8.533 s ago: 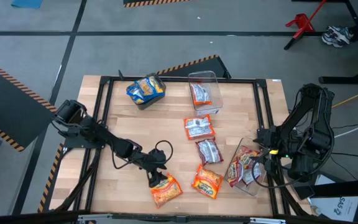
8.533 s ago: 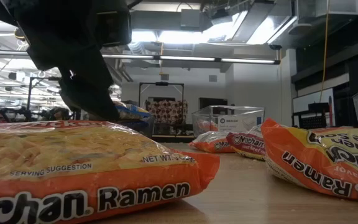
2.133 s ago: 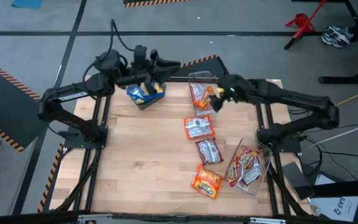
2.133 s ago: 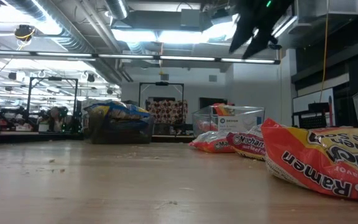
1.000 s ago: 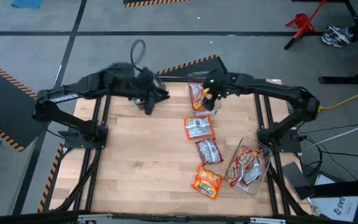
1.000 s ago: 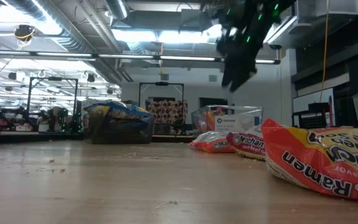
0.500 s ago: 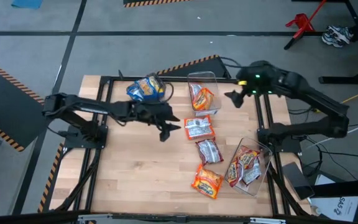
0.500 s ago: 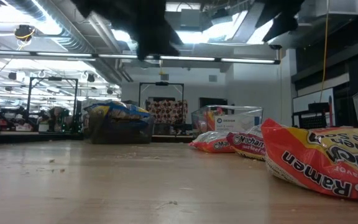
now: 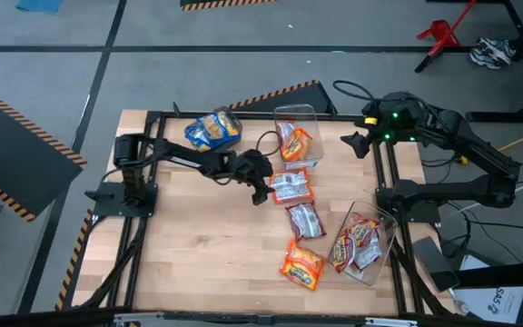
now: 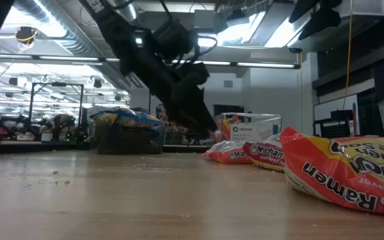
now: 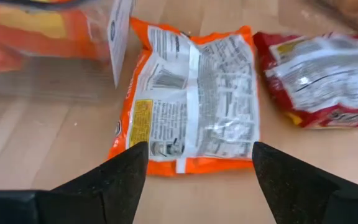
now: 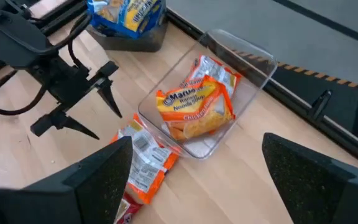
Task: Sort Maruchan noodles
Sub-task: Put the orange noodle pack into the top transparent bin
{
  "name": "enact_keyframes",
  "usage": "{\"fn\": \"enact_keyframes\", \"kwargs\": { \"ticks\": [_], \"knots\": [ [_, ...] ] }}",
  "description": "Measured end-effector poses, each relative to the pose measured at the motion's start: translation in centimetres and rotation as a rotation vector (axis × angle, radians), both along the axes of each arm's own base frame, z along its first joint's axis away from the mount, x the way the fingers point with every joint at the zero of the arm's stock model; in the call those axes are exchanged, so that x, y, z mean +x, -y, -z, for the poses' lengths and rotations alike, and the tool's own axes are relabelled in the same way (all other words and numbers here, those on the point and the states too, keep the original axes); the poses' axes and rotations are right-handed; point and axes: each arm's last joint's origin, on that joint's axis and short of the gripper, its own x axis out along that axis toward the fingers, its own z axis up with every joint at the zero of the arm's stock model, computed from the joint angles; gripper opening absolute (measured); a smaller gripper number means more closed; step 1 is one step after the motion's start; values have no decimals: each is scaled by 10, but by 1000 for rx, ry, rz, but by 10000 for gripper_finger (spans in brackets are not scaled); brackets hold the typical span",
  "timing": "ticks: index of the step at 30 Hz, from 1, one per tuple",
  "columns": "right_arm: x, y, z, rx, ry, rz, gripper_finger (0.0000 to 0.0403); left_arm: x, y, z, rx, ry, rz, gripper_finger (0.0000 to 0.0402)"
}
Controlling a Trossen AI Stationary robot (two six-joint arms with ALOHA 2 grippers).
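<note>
Maruchan noodles lie on the wooden table: an orange packet (image 9: 291, 186), printed back up, a red one (image 9: 304, 221) and another orange one (image 9: 302, 265). More packets fill three bins. My left gripper (image 9: 263, 189) is open and low, right at the first orange packet (image 11: 191, 99). Its fingers stand at either side of the packet's near end without touching. My right gripper (image 9: 348, 145) is open and raised off the table by the far right corner. It looks down on the clear bin of orange packets (image 12: 197, 106).
A dark bin of blue-and-yellow packets (image 9: 214, 130) stands at the far edge. The clear bin (image 9: 298, 136) stands beside it. Another clear bin with red packets (image 9: 360, 243) sits at the near right. Bare wood (image 9: 198, 245) lies on the near left.
My left gripper has swung from the blue-and-yellow bin at the far edge down and toward the table's middle. It is now low beside the face-down orange packet. My right gripper has drawn back from over the clear far bin toward the right edge and risen.
</note>
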Motion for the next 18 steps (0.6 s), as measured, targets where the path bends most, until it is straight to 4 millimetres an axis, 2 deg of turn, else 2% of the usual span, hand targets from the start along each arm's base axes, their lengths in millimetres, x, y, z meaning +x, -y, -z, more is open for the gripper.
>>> {"fn": "enact_keyframes", "kwargs": {
  "ticks": [3, 9, 14, 18],
  "knots": [
    [-2, -1, 2, 14, -22, 3, 346, 6, -1, 5, 48, 8, 21, 286],
    [-3, -2, 4, -1, -68, -33, 346, 8, -10, 2, 207, 24, -74, 284],
    [-3, -2, 4, -43, -90, -79, 346, 16, -19, 20, 66, 89, -3, 284],
    [-3, -2, 4, -55, -97, -102, 346, 21, -15, 40, 71, 70, -36, 283]
  ]
}}
